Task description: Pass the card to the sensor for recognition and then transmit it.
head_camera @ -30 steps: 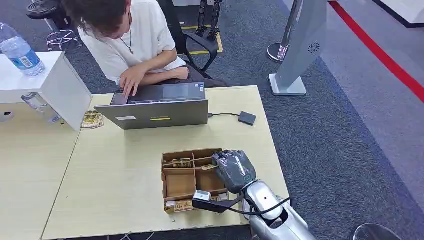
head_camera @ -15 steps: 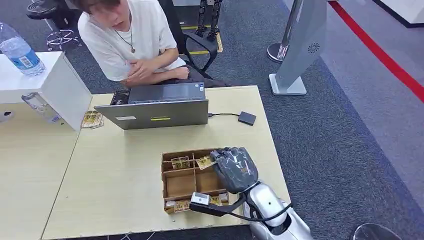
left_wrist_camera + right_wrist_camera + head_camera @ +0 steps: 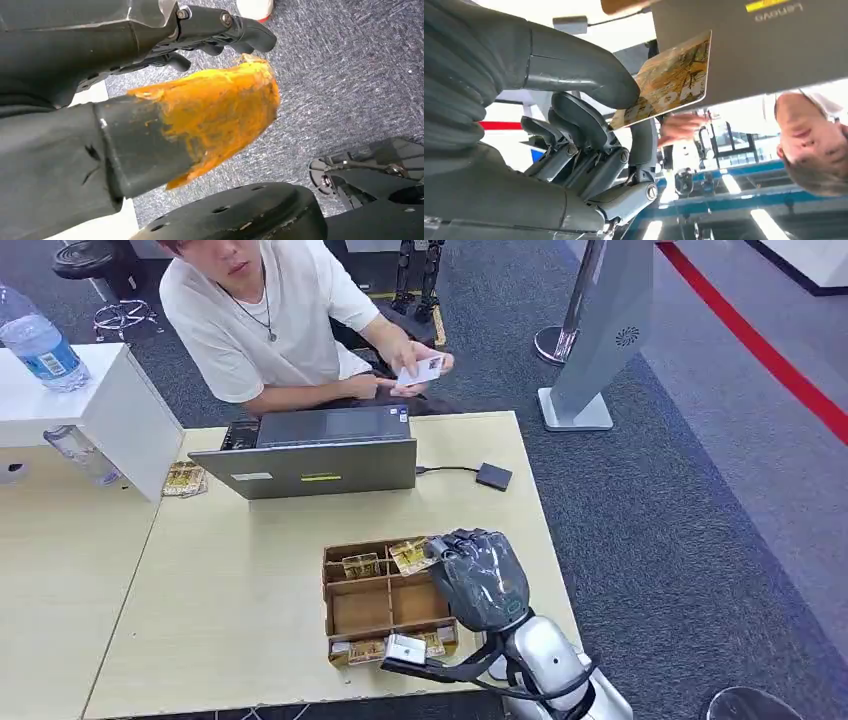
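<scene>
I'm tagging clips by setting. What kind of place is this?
Probably an office or lab demo space: grey carpet, a person seated at a laptop on a wooden table, a standing kiosk. The right hand holds a card over a box.

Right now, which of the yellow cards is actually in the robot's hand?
The card over the box's far right compartment, pinched by the right hand. The others lie loose in the box's compartments or beside the laptop, untouched.
</scene>
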### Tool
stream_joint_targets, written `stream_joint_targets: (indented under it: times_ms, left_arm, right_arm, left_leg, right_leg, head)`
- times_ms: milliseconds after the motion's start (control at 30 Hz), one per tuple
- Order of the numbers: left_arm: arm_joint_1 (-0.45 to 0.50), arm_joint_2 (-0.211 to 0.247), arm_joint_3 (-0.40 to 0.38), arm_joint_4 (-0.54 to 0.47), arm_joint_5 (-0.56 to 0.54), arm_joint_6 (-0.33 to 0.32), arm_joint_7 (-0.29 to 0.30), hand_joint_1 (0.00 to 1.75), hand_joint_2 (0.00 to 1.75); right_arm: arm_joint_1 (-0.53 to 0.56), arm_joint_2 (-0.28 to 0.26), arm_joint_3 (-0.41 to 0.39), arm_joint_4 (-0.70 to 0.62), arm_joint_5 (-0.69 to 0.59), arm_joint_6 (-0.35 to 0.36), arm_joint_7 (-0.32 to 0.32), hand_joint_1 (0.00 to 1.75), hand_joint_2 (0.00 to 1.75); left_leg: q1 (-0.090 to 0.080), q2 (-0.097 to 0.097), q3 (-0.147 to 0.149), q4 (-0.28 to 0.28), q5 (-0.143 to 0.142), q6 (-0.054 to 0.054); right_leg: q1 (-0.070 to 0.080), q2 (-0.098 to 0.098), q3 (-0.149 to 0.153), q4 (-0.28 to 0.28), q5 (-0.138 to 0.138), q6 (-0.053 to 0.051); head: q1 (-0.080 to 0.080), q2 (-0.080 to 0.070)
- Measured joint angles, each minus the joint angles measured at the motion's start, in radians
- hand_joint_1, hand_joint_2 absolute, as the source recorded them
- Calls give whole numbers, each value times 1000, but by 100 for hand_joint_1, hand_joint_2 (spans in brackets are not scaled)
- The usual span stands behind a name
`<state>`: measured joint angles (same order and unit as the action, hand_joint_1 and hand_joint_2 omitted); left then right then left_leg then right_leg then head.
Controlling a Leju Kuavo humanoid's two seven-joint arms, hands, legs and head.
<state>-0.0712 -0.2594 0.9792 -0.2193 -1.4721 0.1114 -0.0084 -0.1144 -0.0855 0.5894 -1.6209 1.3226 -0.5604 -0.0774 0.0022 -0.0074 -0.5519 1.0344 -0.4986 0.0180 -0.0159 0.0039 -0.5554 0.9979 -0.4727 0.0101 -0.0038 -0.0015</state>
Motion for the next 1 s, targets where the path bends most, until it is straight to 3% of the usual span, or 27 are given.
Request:
stream_joint_targets:
  times_ms: [400, 833, 867, 900, 1000]
  left_arm:
    - [0, -1, -2, 0, -12, 0, 0, 0, 0]
    - [0, -2, -13, 0, -21, -3, 0, 0, 0]
    - [0, -2, -13, 0, -22, -3, 0, 0, 0]
    - [0, -2, -14, 0, -22, -3, 0, 0, 0]
    - [0, -2, -16, 0, -21, -3, 0, 0, 0]
  right_arm:
    - [-54, 36, -52, 17, 72, -95, 26, 175, 175]
    - [-118, 82, -111, 92, 187, -92, 103, 175, 175]
    - [-126, 83, -113, 103, 199, -82, 114, 148, 175]
    - [-134, 85, -116, 116, 208, -72, 124, 2, 175]
    - [-152, 89, -126, 155, 215, -18, 155, 0, 175]
  left_leg:
    - [0, 0, 0, 0, 0, 0]
    - [0, 0, 0, 0, 0, 0]
    - [0, 0, 0, 0, 0, 0]
    - [0, 0, 0, 0, 0, 0]
    - [0, 0, 0, 0, 1, 0]
  right_leg:
    - [0, 0, 0, 0, 0, 0]
    - [0, 0, 0, 0, 0, 0]
    - [0, 0, 0, 0, 0, 0]
    - [0, 0, 0, 0, 0, 0]
    - [0, 0, 0, 0, 1, 0]
  head:
    - [0, 0]
    - [0, 0]
    - [0, 0]
    - [0, 0]
    - [0, 0]
